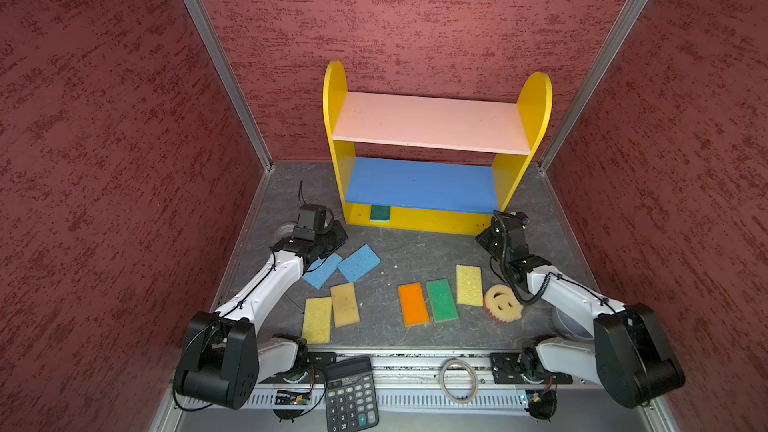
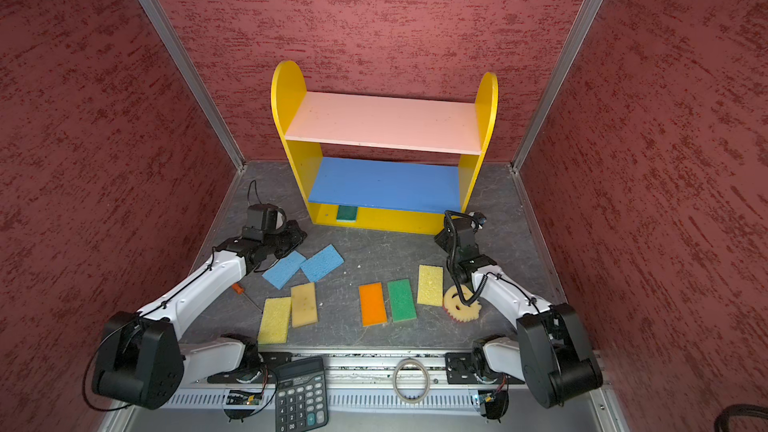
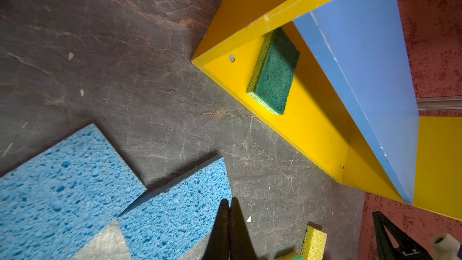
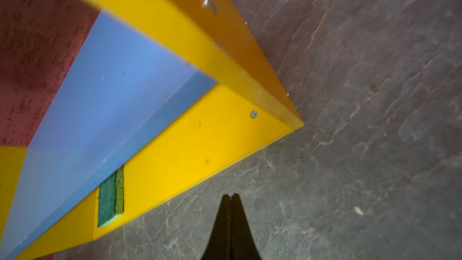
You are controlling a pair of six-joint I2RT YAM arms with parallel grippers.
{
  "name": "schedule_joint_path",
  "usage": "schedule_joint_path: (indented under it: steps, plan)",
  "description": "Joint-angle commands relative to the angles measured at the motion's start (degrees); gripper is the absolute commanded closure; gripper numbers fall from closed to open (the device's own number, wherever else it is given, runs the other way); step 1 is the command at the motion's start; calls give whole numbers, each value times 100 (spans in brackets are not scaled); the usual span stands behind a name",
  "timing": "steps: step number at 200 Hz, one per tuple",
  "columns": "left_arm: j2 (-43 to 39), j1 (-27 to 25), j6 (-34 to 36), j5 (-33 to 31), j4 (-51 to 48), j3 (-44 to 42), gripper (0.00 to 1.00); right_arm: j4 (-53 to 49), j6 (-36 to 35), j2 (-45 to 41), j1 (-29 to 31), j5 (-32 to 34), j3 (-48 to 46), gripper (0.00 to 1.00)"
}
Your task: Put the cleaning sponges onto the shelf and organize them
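The shelf stands at the back, with a pink top board, a blue middle board and a yellow bottom board. One green-topped sponge lies on the bottom board near its left end. Two blue sponges lie on the table by my left gripper, which is shut and empty; its tips hover over a blue sponge's edge. Yellow, tan, orange, green, yellow and smiley sponges lie in front. My right gripper is shut and empty near the shelf's right foot.
A black calculator and a tape ring sit on the front rail. An orange-handled tool lies under the left arm. Red walls close in the left, right and back sides.
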Motion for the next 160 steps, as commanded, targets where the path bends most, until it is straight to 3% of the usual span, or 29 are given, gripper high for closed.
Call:
schedule_joint_path:
  steps: [1,68,160]
  plan:
    - [192,-47,-101,-111,142,174,93,18,-354,176,-422,-621,296,100]
    - [883,-321,-163,-167,132,575,89,933,-506,1049,-1374,-1765,712,97]
    - [1295,-633,-169,-380,4,948,87,1475,-693,2026,-1923,-2465,1402,96]
